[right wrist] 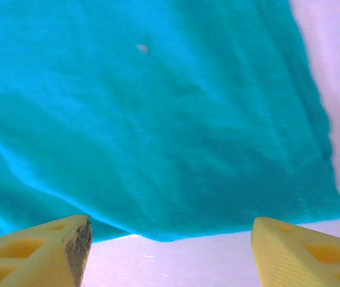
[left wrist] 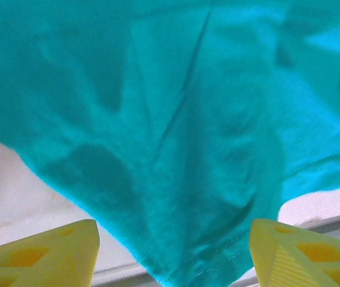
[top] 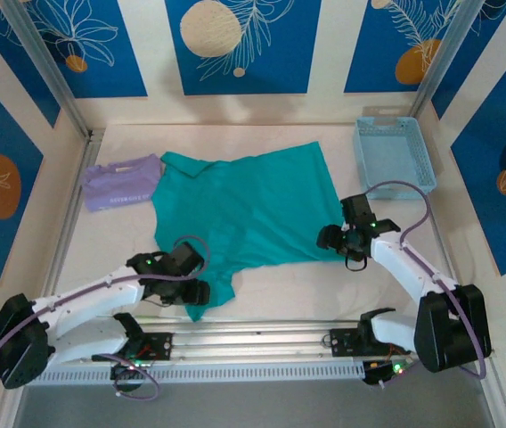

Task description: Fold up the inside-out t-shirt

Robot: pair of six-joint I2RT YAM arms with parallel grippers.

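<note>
The inside-out t-shirt (top: pixel 253 209) is teal and lies spread flat in the middle of the white table, with one sleeve pointing toward the near left. My left gripper (top: pixel 201 294) is over that sleeve. In the left wrist view the yellow fingers (left wrist: pixel 50 251) stand wide apart, and the sleeve's stitched hem of the shirt (left wrist: pixel 176 119) lies between them, not pinched. My right gripper (top: pixel 331 239) is at the shirt's near right corner. Its fingers (right wrist: pixel 301 248) are open over bare table, with the shirt's edge (right wrist: pixel 158 119) just ahead of them.
A folded lavender garment (top: pixel 121 184) lies at the shirt's left, touching it. A light blue basket (top: pixel 395 153) stands at the back right. A metal rail (top: pixel 262 334) runs along the near table edge, close in front of the sleeve. Frame posts and walls close in the sides.
</note>
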